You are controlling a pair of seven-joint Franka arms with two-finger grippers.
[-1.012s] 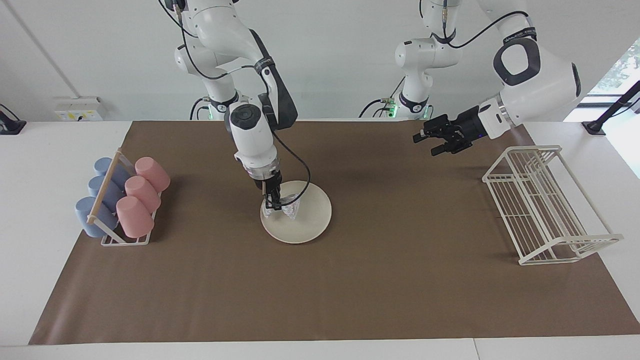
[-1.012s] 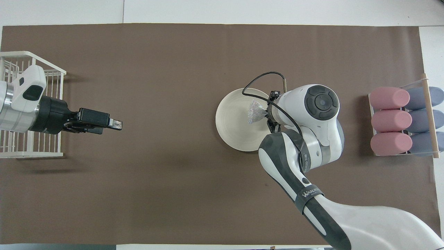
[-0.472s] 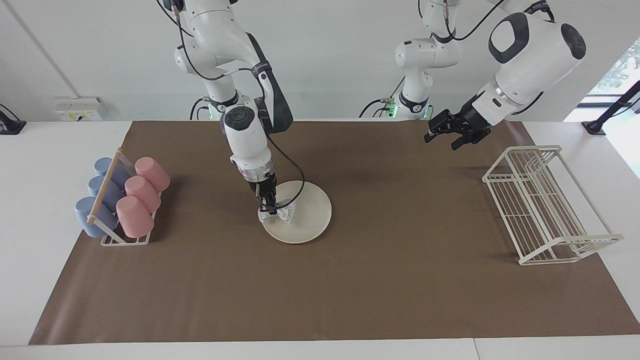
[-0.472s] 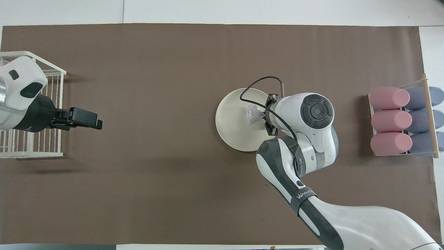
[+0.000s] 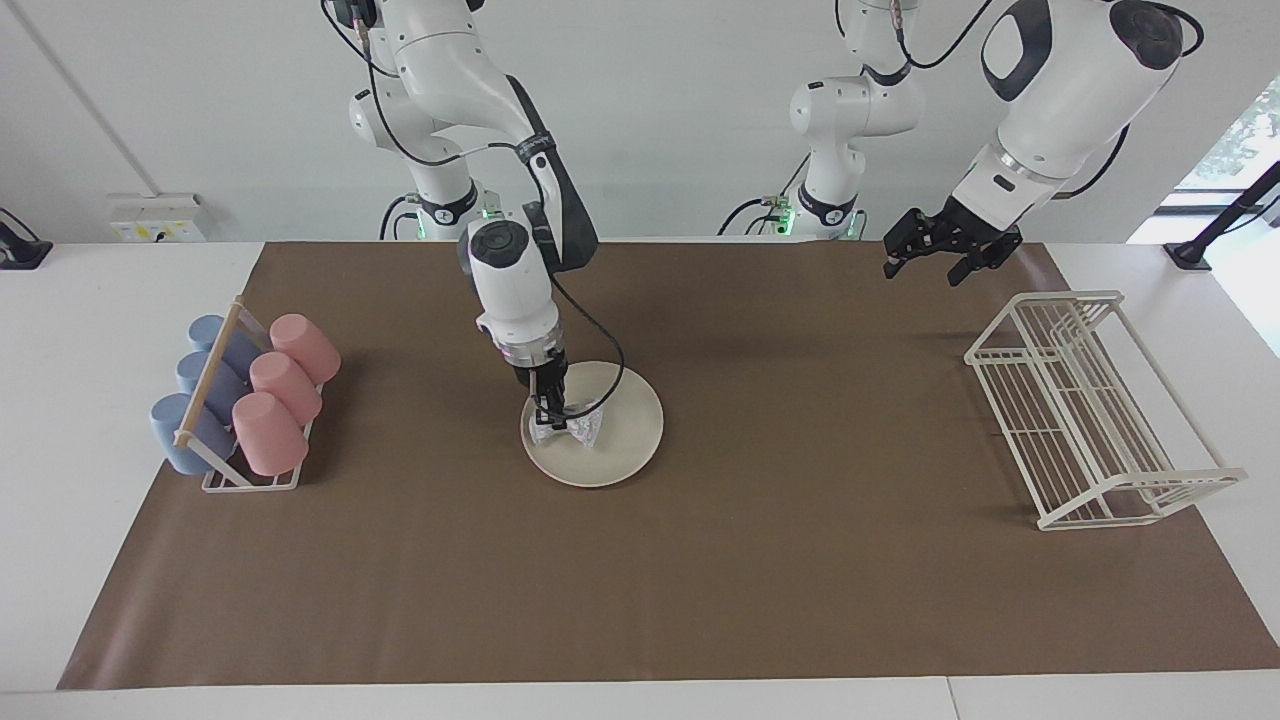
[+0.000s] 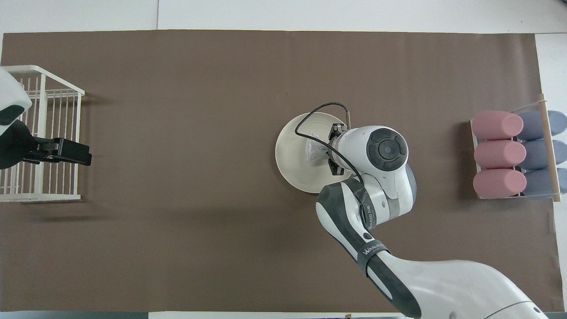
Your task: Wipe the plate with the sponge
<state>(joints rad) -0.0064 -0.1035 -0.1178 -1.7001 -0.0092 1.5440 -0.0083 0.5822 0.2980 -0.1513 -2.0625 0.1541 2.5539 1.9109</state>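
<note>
1. The right end effector [image 5: 551, 414] is down on the plate [image 5: 625, 440], fingertips pinched tight around the middle of the sponge [image 5: 578, 428]. The glittery pad flares out on either side of the grip, bow-tie style.

2. The sponge looks like it's resting on the plate's face, on the part toward the right arm's end of the surface [image 5: 760, 560]. From overhead the arm covers that edge of the plate, so only one wing of the sponge peeks out.

3. The plate itself sits flat on the brown mat, roughly mid-surface. It's well apart from the rack of pink and blue cups [image 5: 245, 395] and from the empty white wire rack [image 5: 1095, 410] at the left arm's end.

4. The left end effector [image 5: 940, 255] hangs up in the air with its fingers spread, holding nothing. It's near the wire rack, and the arm is still moving.

5. Step-wise, I'd say we're mid-wipe: sponge gripped, contact made, and the rubbing is what's in hand.

6. My guess for the next move is a sweep across to the uncovered part of the plate, since the sponge sits off toward one rim.
   - That calls for keeping light downward pressure so the pad stays in contact.
   - Nothing is holding the plate down, so pushing too hard sideways could slide it along the mat.
</note>
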